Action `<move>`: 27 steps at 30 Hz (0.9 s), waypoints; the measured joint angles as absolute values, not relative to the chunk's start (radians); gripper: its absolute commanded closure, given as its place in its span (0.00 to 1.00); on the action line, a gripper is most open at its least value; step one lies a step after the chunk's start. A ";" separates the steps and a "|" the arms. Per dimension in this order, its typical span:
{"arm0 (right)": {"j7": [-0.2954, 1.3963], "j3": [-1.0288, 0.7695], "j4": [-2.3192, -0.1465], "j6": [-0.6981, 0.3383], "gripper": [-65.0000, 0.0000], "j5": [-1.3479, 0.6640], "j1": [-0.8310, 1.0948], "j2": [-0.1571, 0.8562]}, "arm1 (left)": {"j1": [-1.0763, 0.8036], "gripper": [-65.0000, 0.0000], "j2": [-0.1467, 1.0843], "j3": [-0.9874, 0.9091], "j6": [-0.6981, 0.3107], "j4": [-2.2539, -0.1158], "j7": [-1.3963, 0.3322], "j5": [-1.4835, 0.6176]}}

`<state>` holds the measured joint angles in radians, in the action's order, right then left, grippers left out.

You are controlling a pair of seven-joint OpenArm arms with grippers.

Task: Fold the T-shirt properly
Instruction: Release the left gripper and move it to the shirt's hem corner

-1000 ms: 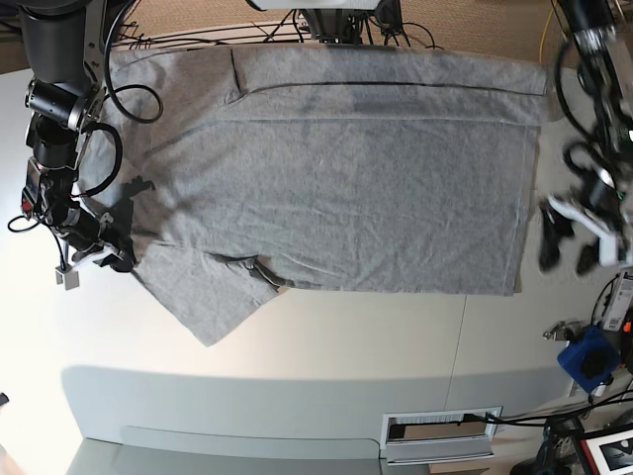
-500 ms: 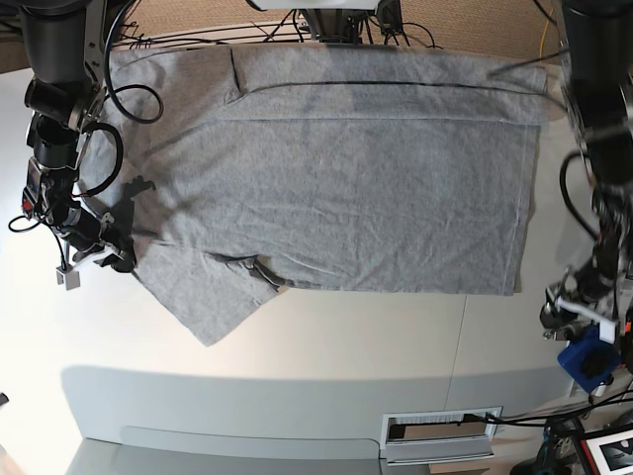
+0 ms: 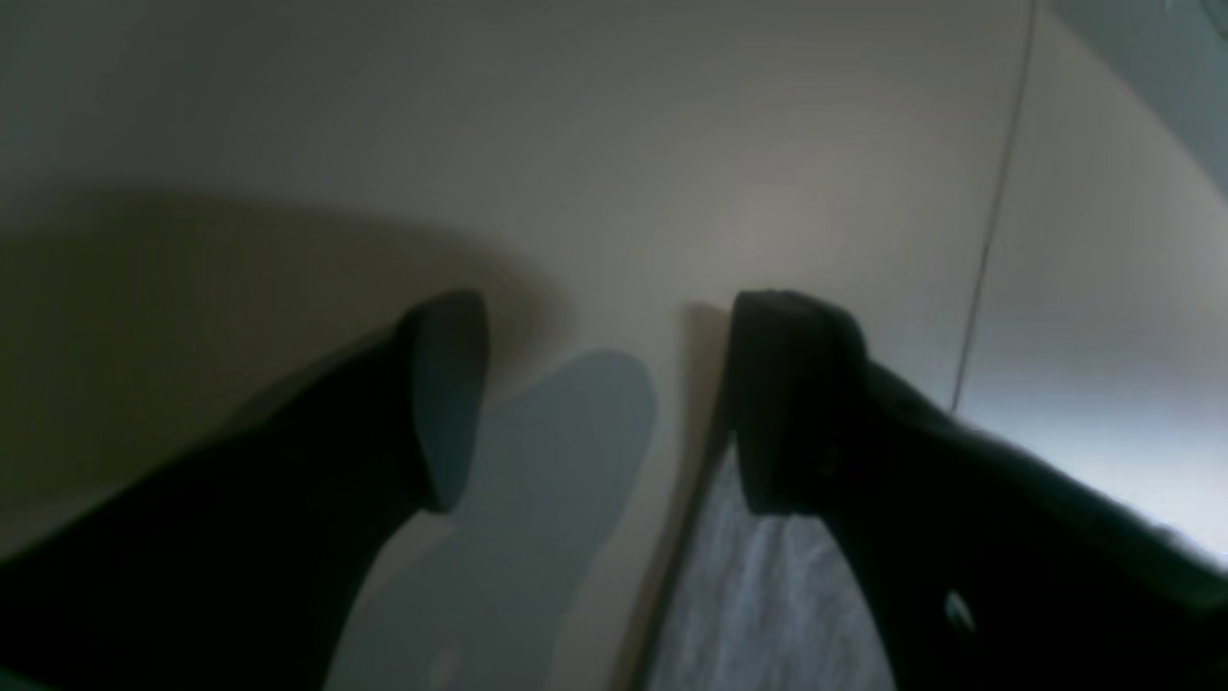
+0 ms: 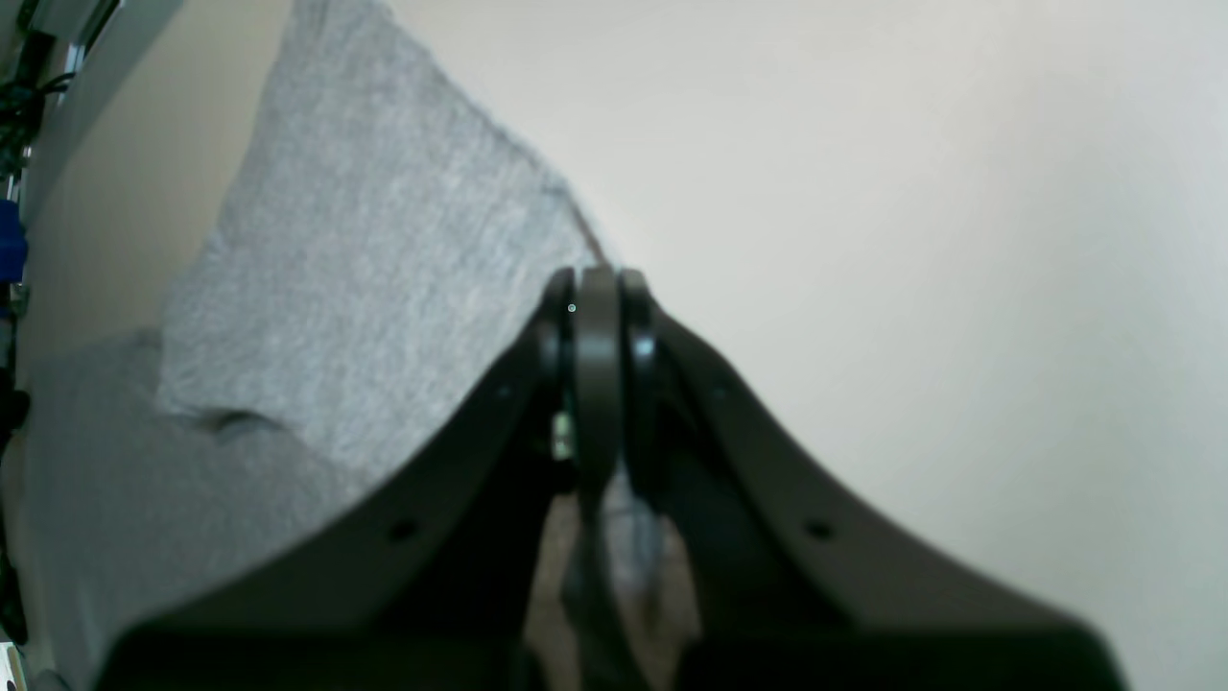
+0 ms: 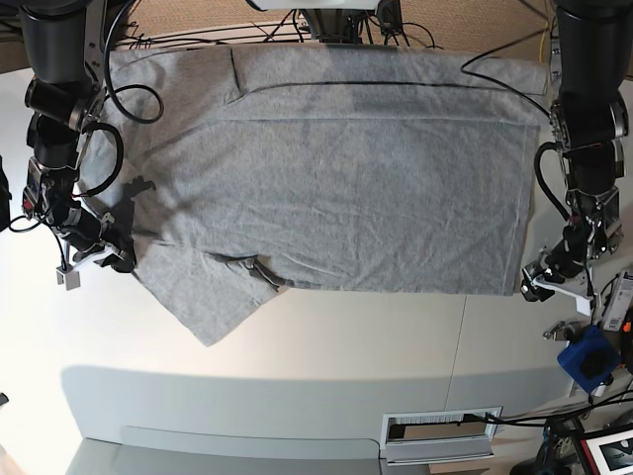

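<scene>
T-shirt (image 5: 336, 178), spread flat: right gripper (image 4: 597, 288) clamped at sleeve edge, cloth between jaws unclear; left gripper (image 3: 604, 393) wide, empty, beside hem corner; risk: closing short misses hem.

Robot lab: cables (image 5: 297, 25), white table (image 5: 297, 336), mounted arms.

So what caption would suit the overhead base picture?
Grey T-shirt spread flat; right gripper shut at its sleeve, left gripper open by the hem.

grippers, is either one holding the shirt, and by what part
The right gripper is shut at the sleeve edge of the T-shirt, though a pinch isn't clear. The left gripper is open, holding nothing.
</scene>
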<state>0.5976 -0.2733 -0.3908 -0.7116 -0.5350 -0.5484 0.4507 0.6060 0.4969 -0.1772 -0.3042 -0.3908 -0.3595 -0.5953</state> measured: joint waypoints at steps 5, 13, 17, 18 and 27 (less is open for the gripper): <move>0.598 -0.273 -0.391 -0.712 1.00 -0.535 -0.548 0.451 | 0.603 0.39 0.490 -0.178 -0.340 -0.392 -0.382 -0.634; 0.569 -0.273 -0.392 -0.716 1.00 -0.550 -0.529 0.449 | 0.601 0.39 0.468 -0.178 -0.447 -0.392 -0.471 -0.724; 0.552 -0.274 -0.393 -0.723 1.00 -0.551 -0.514 0.449 | 0.601 0.39 0.466 -0.178 -0.451 -0.392 -0.471 -0.727; 0.548 -0.274 -0.393 -0.724 1.00 -0.551 -0.512 0.449 | 0.601 0.39 0.464 -0.178 -0.464 -0.392 -0.473 -0.727; 0.545 -0.274 -0.393 -0.727 1.00 -0.558 -0.509 0.449 | 0.598 0.41 0.451 -0.178 -0.507 -0.390 -0.509 -0.762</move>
<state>0.5449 -0.2737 -0.3931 -0.7269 -0.5575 -0.5095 0.4492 0.5983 0.4507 -0.1780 -0.5068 -0.3904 -0.5087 -0.7620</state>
